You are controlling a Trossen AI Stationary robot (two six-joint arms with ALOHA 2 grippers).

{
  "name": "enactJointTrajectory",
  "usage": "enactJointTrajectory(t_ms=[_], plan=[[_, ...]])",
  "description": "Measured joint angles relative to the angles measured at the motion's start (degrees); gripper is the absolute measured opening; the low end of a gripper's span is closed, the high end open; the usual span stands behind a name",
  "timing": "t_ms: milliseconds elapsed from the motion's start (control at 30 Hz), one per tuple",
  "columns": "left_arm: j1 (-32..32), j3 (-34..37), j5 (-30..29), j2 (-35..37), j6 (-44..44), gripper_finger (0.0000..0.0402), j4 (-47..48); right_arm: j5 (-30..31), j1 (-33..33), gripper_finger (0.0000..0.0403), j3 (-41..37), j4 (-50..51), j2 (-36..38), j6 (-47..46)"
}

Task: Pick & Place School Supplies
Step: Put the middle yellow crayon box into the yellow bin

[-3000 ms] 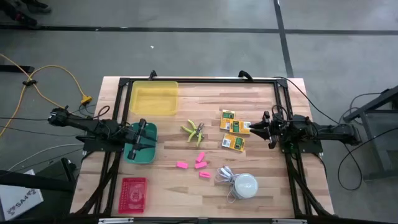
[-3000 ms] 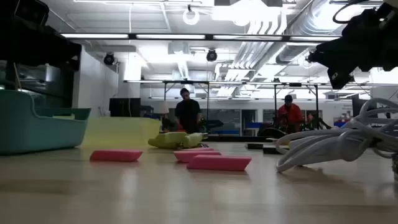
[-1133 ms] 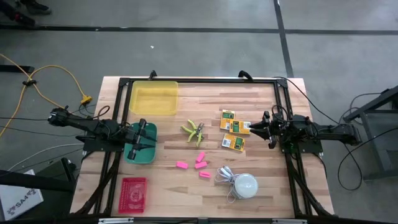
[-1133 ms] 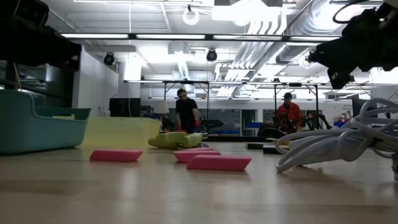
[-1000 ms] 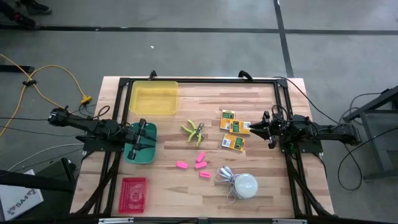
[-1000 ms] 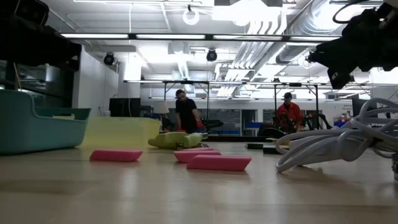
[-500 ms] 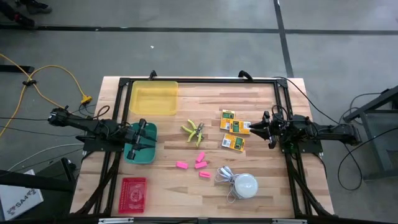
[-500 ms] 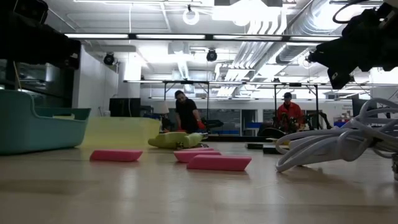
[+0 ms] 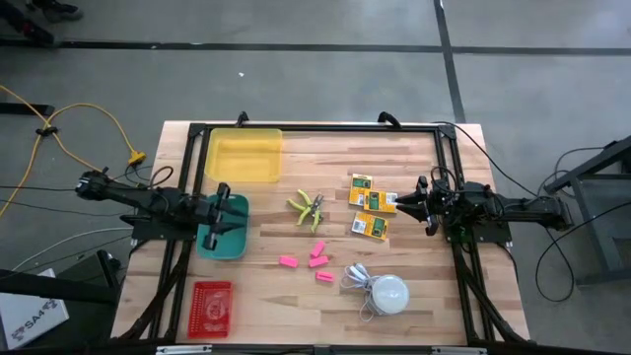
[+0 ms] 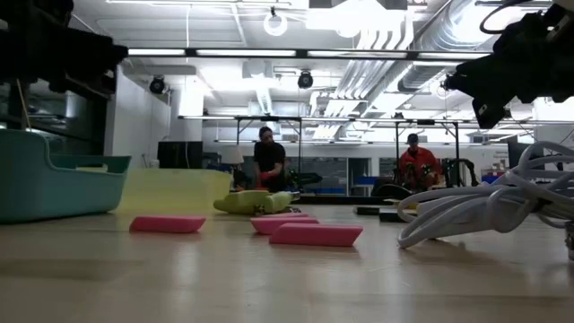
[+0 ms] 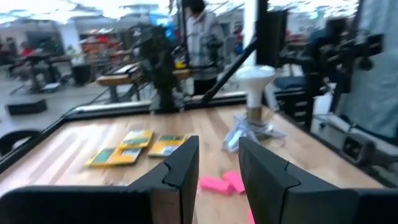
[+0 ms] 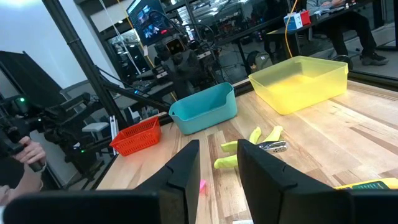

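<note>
On your table, the scissors-like tool (image 9: 309,208) lies mid-table, with the three boxes (image 9: 371,206) to its right and the eraser blocks (image 9: 312,260) nearer the front edge. The domed lamp (image 9: 386,293) sits right of the erasers. Three bins line the left side: one tray (image 9: 244,156) at the back, a tub (image 9: 223,229) under the left gripper (image 9: 219,215), and a basket (image 9: 210,309) in front.

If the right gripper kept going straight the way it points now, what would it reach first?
Probably the left gripper or arm, across the table ahead of the right gripper in its wrist view. Depth is unclear; the flat yellow-and-green boxes lie nearer, below its line.
</note>
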State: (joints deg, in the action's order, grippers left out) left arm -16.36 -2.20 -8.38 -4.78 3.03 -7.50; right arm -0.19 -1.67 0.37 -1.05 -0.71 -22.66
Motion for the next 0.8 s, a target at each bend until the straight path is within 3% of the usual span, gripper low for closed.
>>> enactJointTrajectory(t_ms=[267, 600, 800], plan=[[0.0, -5.9, -5.1, -6.8, -1.4, 0.0108, 0.6, 0.0, 0.0, 0.0095, 0.0, 0.0, 0.0, 0.0], [1.3, -20.1, -9.6, -27.8, -5.3, 0.0108, 4.4, 0.0, 0.0, 0.0095, 0.0, 0.0, 0.0, 0.0], [4.5, -28.0, -9.5, -41.4, -8.5, 0.0108, 6.2, 0.0, 0.0, 0.0095, 0.0, 0.0, 0.0, 0.0]])
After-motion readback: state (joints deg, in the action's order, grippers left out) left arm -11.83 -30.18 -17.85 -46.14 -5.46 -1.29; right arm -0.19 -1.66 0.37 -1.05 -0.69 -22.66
